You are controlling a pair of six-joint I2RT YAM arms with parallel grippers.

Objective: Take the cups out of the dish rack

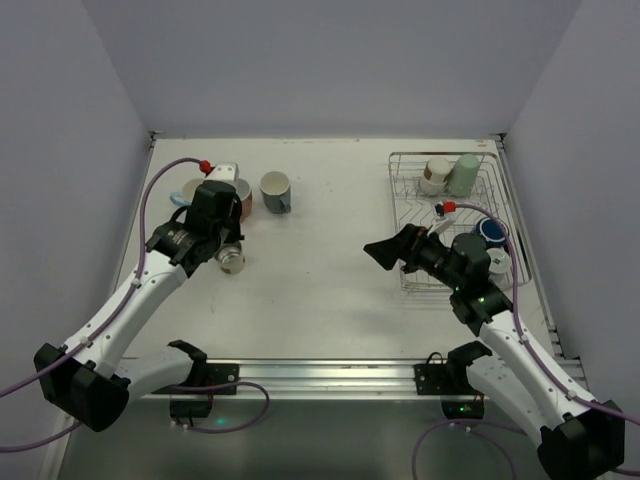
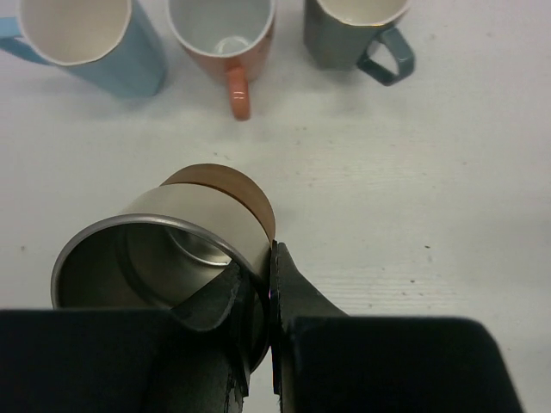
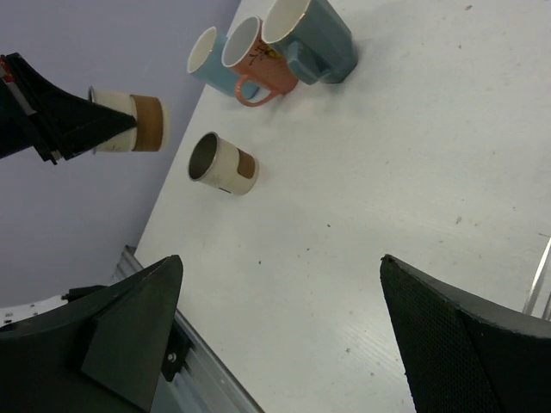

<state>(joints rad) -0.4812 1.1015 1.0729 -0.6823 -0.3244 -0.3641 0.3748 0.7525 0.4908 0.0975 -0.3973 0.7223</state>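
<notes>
My left gripper point(image 2: 271, 258) is shut on the rim wall of a cream cup point(image 2: 172, 241) with a brown band and a metal inside, one finger inside the cup and one outside. From above, this gripper point(image 1: 222, 243) and cup point(image 1: 230, 257) are at the table's left. The right wrist view shows that cup point(image 3: 129, 120) raised at the left gripper's tips, and a similar cup point(image 3: 222, 163) standing upright on the table below. The dish rack point(image 1: 393, 190) at the right holds a cream-and-brown cup point(image 1: 435, 175), a pale green cup point(image 1: 464, 173) and a dark blue cup point(image 1: 491, 232). My right gripper point(image 1: 385, 250) point(image 3: 280, 258) is open and empty, left of the rack.
Three cups stand at the back left: light blue point(image 2: 86, 43), salmon point(image 2: 225, 43) and grey-teal point(image 2: 353, 34). Walls close the table on the left, back and right. A metal rail point(image 1: 320, 375) runs along the near edge between the arm bases.
</notes>
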